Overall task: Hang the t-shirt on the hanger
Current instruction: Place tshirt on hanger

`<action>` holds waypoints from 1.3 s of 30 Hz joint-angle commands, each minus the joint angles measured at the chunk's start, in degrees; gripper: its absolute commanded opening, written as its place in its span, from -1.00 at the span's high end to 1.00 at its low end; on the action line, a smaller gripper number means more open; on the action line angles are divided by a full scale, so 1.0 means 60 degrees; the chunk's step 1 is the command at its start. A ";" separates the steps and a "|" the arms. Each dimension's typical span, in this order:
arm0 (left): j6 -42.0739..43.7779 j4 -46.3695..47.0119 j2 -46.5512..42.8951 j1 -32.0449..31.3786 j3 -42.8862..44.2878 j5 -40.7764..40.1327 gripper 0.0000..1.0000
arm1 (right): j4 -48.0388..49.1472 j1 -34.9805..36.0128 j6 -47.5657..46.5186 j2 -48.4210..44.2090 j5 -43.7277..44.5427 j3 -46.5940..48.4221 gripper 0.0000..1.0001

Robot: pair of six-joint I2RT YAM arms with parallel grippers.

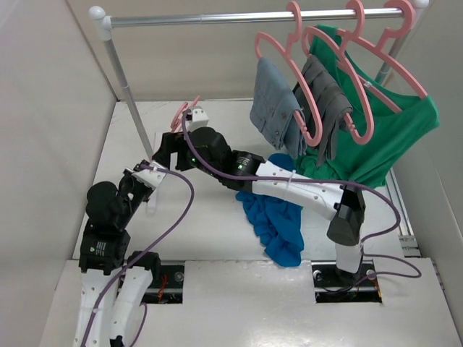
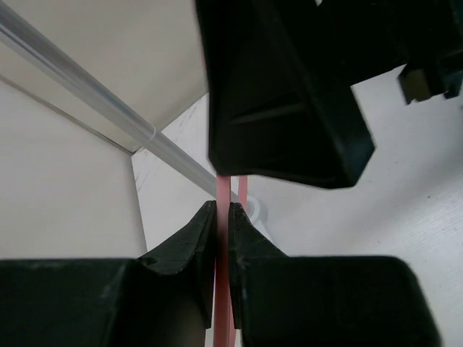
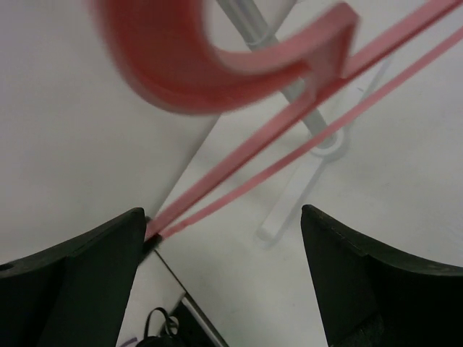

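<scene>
White counter (image 1: 217,246), walls on both sides. Nearest, the blue t-shirt (image 1: 278,224) lies bunched under the right arm, in neither claw. Further in, the left claw (image 2: 223,210) is pinched tight on the hanger (image 2: 224,189) by its thin bar, steadying it, I'd say, for the other arm. The right claw (image 3: 223,213) gapes wide at the hook, gripping nothing; likely lining up a second hold. At the back, the rack (image 1: 246,18) carries a green shirt (image 1: 391,137).

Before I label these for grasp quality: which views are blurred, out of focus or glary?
Right wrist: the hanger hook is smeared, out of focus near the lens; its bars crisper. Left wrist: the left tool clamped on the hanger is fairly sharp, the black housing above soft. Top external: sharp, evenly lit, mild glare on the table near the bases.
</scene>
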 commanded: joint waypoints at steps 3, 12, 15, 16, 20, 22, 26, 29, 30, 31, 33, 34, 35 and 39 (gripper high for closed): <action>0.0139 0.0530 0.0087 -0.0018 0.0348 0.0516 1.00 | 0.0717 0.0124 0.0847 0.0193 0.0317 0.1099 -0.84; 0.0227 0.0619 0.0000 -0.0018 0.0173 0.0722 1.00 | 0.0235 -0.0051 0.2078 0.1114 0.0143 0.1215 -0.82; 0.0417 0.0619 -0.0001 -0.0018 0.0172 0.0911 1.00 | 0.0102 -0.0052 0.2299 0.1233 0.0040 0.1333 -0.79; 0.0505 0.0488 -0.0001 -0.0018 0.0056 0.0912 1.00 | 0.0102 -0.0139 0.2299 0.1320 0.0171 0.1464 -0.75; 0.1032 0.0209 -0.0221 -0.0018 -0.0150 0.1556 1.00 | 0.0102 -0.0242 0.2212 0.1642 -0.0017 0.1714 -0.46; 0.1266 -0.0024 -0.0353 -0.0018 -0.0267 0.1790 1.00 | 0.0203 -0.0343 0.2211 0.1643 -0.0398 0.1569 -0.03; 0.1443 -0.0362 -0.0557 -0.0018 -0.0442 0.1996 1.00 | 0.0497 -0.0446 0.2313 0.1540 -0.0867 0.0909 0.90; 0.1327 -0.0611 -0.0558 -0.0018 -0.0443 0.2478 1.00 | 0.0615 -0.0622 0.2401 0.1540 -0.1496 0.0806 1.00; 0.1326 -0.0713 -0.0645 -0.0018 -0.0443 0.2625 1.00 | 0.0905 -0.0710 0.2401 0.1439 -0.1643 0.0545 1.00; 0.1210 -0.0714 -0.0646 -0.0018 -0.0443 0.2873 0.91 | 0.1111 -0.0711 0.2401 0.1438 -0.1934 0.0397 1.00; 0.1034 -0.0889 -0.0646 -0.0018 -0.0254 0.3152 -0.23 | 0.1506 -0.0812 0.2168 0.1161 -0.2200 -0.0157 1.00; 0.0874 -0.0890 -0.0733 -0.0018 -0.0253 0.3299 -0.48 | 0.1784 -0.0900 0.1804 0.1073 -0.2317 -0.0335 1.00; 0.0770 -0.0991 -0.0733 -0.0018 -0.0122 0.3517 -0.64 | 0.1786 -0.0901 0.1525 0.0985 -0.2594 -0.0482 1.00; -0.0093 -0.1095 -0.0968 -0.0018 0.0157 0.3710 -0.98 | 0.1976 -0.1282 -0.0041 0.0516 -0.3749 -0.1185 1.00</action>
